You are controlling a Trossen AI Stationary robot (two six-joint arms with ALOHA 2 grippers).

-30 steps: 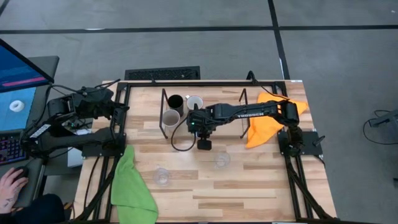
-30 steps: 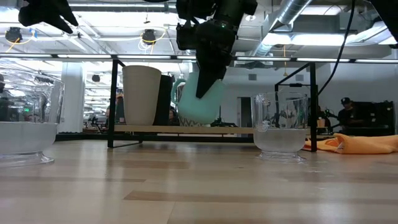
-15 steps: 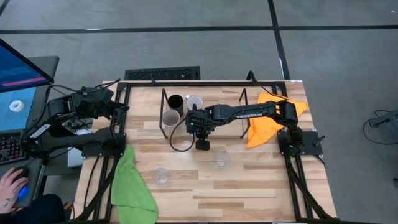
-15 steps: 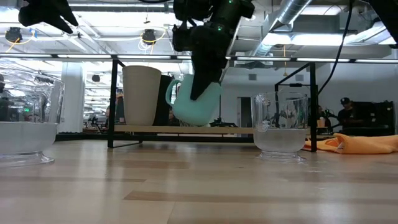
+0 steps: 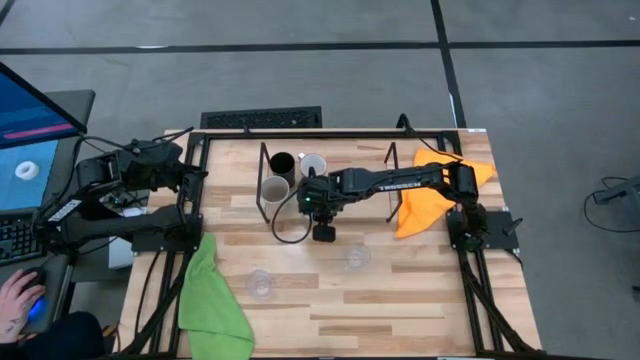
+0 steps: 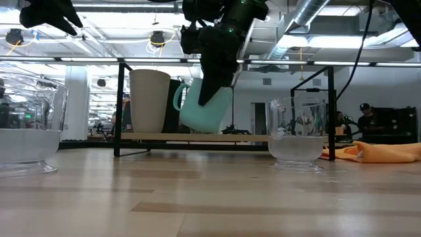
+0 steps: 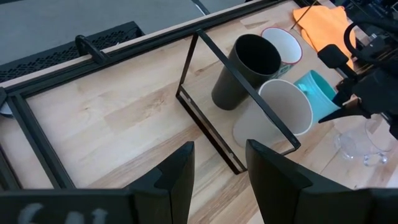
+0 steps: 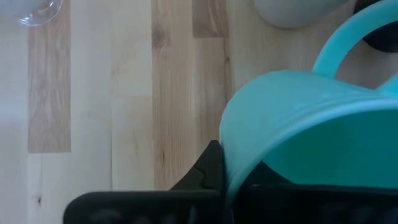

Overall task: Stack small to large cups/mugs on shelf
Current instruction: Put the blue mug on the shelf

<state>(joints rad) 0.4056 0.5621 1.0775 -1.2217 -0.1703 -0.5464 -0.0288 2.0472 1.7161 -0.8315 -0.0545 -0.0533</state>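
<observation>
Right gripper is clamped on the blue mug, one finger outside the rim; mug hangs tilted in the air, just above the shelf board, handle toward the beige mug; in the high view the right gripper sits over the shelf's front part, right arm reaching in from the table's right side; blue mug is mostly hidden under the wrist there; beige mug stands on the shelf at the front left, black mug behind it, white mug just right of the black one, the two rear mugs close together; left wrist view shows the same group, black mug, white mug, beige mug, with the blue mug just beside the beige one, touching or not cannot tell; two glass cups stand on the table in front of the shelf, well apart from each other, left glass near the green cloth, right glass nearer the middle; in the low view the right glass stands upright and the left glass is cut by the edge; orange cloth lies at the right under the right arm; left gripper is parked over the table's left edge, fingers spread apart, holding nothing; a person's hand rests at a keyboard at far left.
</observation>
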